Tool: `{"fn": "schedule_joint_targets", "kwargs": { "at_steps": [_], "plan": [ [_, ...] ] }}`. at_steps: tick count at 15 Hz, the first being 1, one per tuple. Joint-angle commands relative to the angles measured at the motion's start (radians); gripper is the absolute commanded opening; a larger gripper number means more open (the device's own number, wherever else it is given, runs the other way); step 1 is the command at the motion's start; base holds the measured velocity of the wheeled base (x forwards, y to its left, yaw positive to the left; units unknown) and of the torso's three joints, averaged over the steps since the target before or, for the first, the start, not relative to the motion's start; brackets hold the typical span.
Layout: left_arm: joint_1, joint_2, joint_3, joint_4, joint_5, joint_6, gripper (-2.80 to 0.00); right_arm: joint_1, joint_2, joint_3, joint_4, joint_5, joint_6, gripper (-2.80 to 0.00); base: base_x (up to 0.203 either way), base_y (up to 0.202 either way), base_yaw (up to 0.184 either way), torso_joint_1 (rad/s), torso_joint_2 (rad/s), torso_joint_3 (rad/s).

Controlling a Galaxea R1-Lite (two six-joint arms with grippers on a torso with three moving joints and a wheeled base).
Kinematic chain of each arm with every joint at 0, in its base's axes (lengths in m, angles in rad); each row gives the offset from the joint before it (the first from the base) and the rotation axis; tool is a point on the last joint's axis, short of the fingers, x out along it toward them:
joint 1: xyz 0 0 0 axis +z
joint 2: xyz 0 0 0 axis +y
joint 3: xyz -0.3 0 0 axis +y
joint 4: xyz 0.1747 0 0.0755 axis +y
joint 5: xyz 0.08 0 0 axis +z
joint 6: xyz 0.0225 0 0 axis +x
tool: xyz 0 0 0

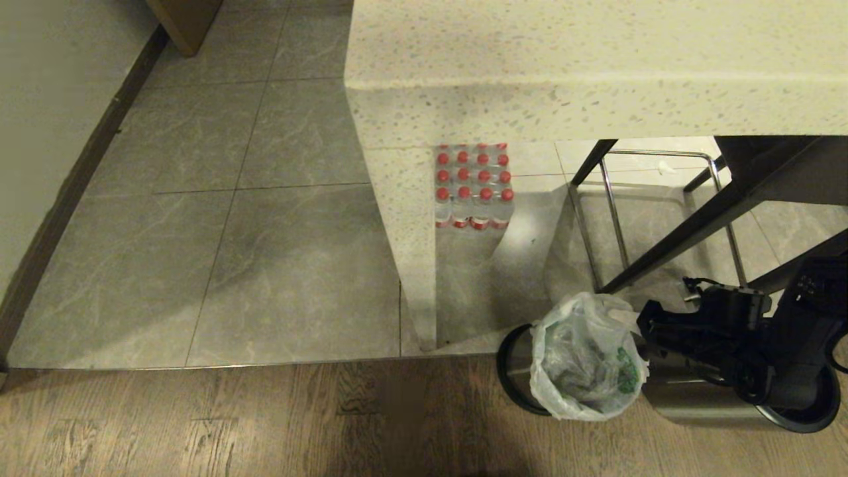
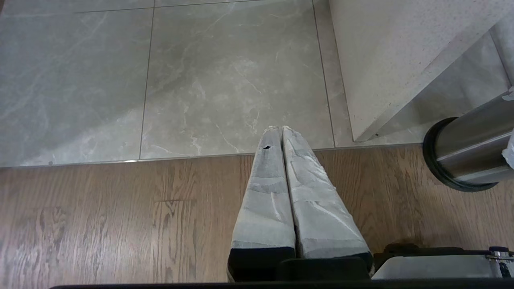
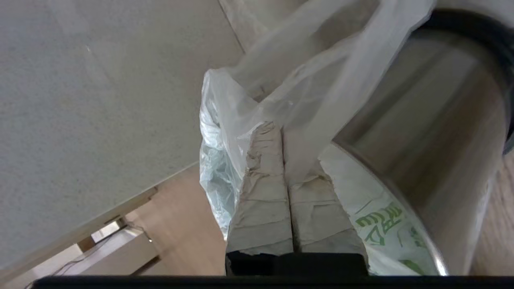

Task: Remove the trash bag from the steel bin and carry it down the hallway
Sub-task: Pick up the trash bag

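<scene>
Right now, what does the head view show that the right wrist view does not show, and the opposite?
Only the head view shows the pack of red-capped bottles under the speckled counter, the grey tiled hallway floor and a metal-framed stool. Only the right wrist view shows the right gripper shut on a fold of the trash bag, and the green printing close up. Both show the trash bag lining the steel bin.
</scene>
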Motion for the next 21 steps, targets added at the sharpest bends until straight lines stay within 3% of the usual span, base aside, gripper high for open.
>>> {"fn": "schedule_joint_targets", "kwargs": {
  "at_steps": [1, 4, 10, 12, 16, 19, 21],
  "plan": [
    [0.0, 0.0, 0.0, 0.0, 0.0, 0.0, -2.8, -0.001, -0.005, 0.002, -0.008, 0.001, 0.003, -2.8, 0.0, 0.0, 0.0, 0.0, 0.0, 0.0],
    [0.0, 0.0, 0.0, 0.0, 0.0, 0.0, -2.8, -0.001, -0.051, 0.019, -0.001, 0.001, 0.004, -2.8, 0.0, 0.0, 0.0, 0.0, 0.0, 0.0],
    [0.0, 0.0, 0.0, 0.0, 0.0, 0.0, -2.8, 0.002, -0.218, 0.183, 0.037, 0.008, -0.022, -2.8, 0.0, 0.0, 0.0, 0.0, 0.0, 0.0],
    [0.0, 0.0, 0.0, 0.0, 0.0, 0.0, -2.8, 0.021, -0.25, 0.215, 0.132, 0.003, -0.11, -2.8, 0.0, 0.0, 0.0, 0.0, 0.0, 0.0],
    [0.0, 0.0, 0.001, 0.0, 0.0, 0.0, -2.8, 0.071, -0.317, 0.338, 0.295, 0.001, -0.366, -2.8, 0.0, 0.0, 0.0, 0.0, 0.0, 0.0],
    [0.0, 0.0, 0.0, 0.0, 0.0, 0.0, -2.8, 0.096, -0.365, 0.351, 0.392, -0.005, -0.395, -2.8, 0.0, 0.0, 0.0, 0.0, 0.0, 0.0],
    [0.0, 0.0, 0.0, 0.0, 0.0, 0.0, -2.8, 0.114, -0.362, 0.361, 0.421, -0.055, -0.419, -2.8, 0.0, 0.0, 0.0, 0.0, 0.0, 0.0]
  ]
}}
